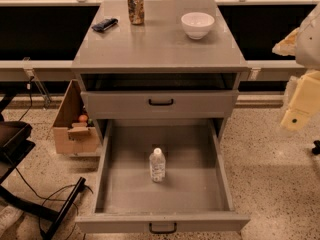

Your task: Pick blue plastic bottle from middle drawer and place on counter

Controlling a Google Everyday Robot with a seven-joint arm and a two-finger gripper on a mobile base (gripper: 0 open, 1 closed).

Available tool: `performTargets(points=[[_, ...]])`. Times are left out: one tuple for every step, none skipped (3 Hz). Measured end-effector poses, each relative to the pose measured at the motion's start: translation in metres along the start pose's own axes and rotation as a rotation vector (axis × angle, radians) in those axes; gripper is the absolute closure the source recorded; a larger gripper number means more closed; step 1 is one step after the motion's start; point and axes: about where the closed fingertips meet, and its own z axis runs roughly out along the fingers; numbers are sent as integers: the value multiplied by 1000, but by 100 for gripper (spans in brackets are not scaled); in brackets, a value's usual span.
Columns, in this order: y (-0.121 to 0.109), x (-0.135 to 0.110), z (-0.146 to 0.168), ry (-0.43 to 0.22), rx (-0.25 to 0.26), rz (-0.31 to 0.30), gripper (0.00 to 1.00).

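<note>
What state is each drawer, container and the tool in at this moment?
middle drawer: pulled open.
upper drawer: shut.
blue plastic bottle: upright, capped, on the middle drawer's floor.
drink can: upright on the counter.
white bowl: right way up on the counter.
tool: at the right edge, outside the drawer, apart from the bottle.

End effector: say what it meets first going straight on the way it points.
The cream end effector hangs at the right edge, pointing roughly down. Straight on, it would probably meet the speckled floor right of the open grey metal middle drawer, not the clear blue-labelled plastic bottle; depth is unclear.
</note>
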Motion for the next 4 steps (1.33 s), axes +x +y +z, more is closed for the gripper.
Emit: performTargets(points=[[0,0,0,0,0,0,0],[1,0,21,-86,-6,43,0],[19,-6,77,-256,-62,106,0],[38,-20,132,-459,-90,145,0]])
